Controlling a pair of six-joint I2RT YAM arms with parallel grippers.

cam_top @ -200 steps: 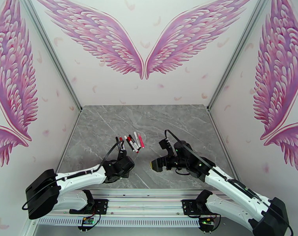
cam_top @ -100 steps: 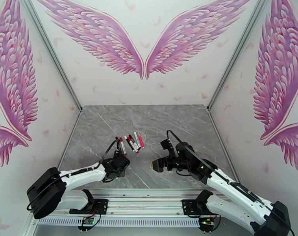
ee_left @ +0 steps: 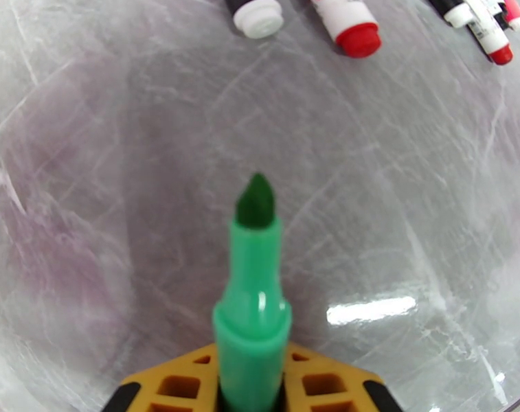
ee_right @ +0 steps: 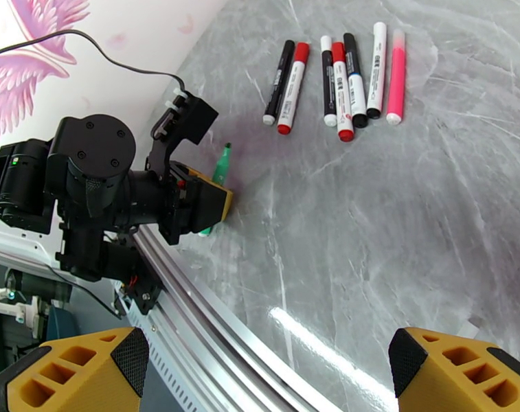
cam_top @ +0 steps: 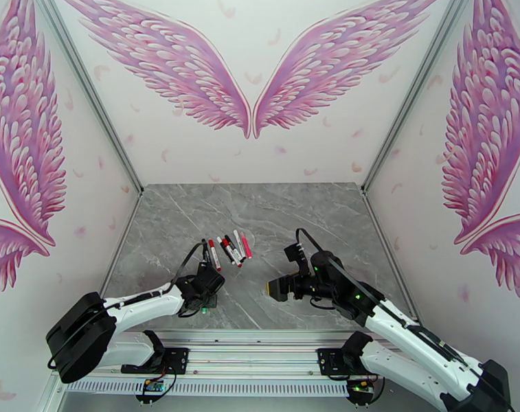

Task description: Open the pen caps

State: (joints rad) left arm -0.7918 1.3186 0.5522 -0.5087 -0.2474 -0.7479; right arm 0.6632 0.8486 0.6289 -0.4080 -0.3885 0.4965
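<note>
here the left gripper [ee_left: 251,380] pinches a slim green uncapped marker pen [ee_left: 253,296]; the right gripper [ee_right: 266,365] gapes empty. next, likely: release it, grasp a capped pen [ee_right: 292,87].

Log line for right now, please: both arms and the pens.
left fingers: shut on green pen, tip bare | right fingers: open, empty, above table | other pens: row on table

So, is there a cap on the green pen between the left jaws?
No, the green pen ends in a bare felt tip.
</note>
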